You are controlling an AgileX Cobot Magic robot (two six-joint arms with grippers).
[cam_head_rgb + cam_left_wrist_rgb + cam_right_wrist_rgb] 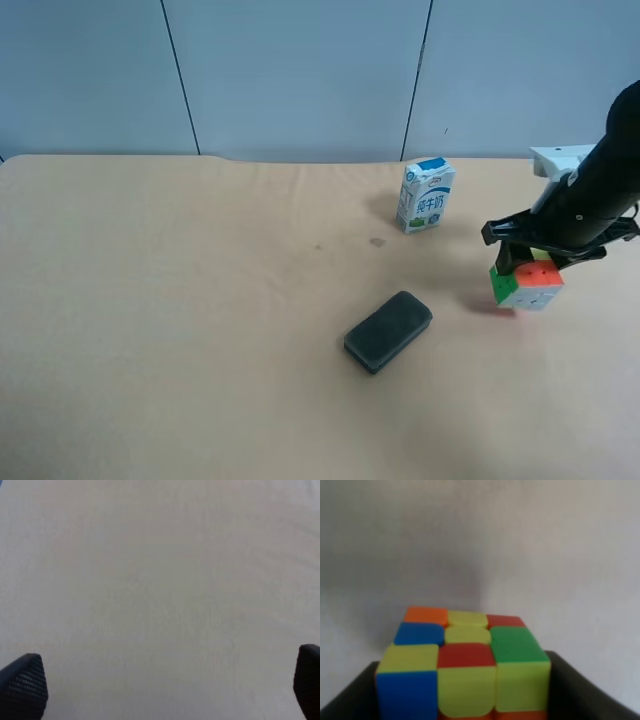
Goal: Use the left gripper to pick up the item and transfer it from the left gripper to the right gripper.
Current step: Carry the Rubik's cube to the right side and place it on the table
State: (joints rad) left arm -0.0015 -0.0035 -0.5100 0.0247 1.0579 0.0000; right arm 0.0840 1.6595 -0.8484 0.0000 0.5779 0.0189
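Note:
The puzzle cube (527, 283) sits low at the right side of the tan table (200, 300), with green, orange, red and yellow faces showing. The arm at the exterior high view's right, black with a white housing, has its gripper (532, 258) shut on the cube from above. The right wrist view shows this same cube (465, 665) held between the right gripper's (465, 695) dark jaws, so this arm is the right one. I cannot tell whether the cube touches the table. The left gripper (165, 685) is open and empty over bare table. It is out of the exterior high view.
A white-and-blue milk carton (426, 195) stands upright behind and to the left of the cube. A dark grey oblong block (388, 331) lies flat near the table's middle. A grey panelled wall runs behind the table's far edge.

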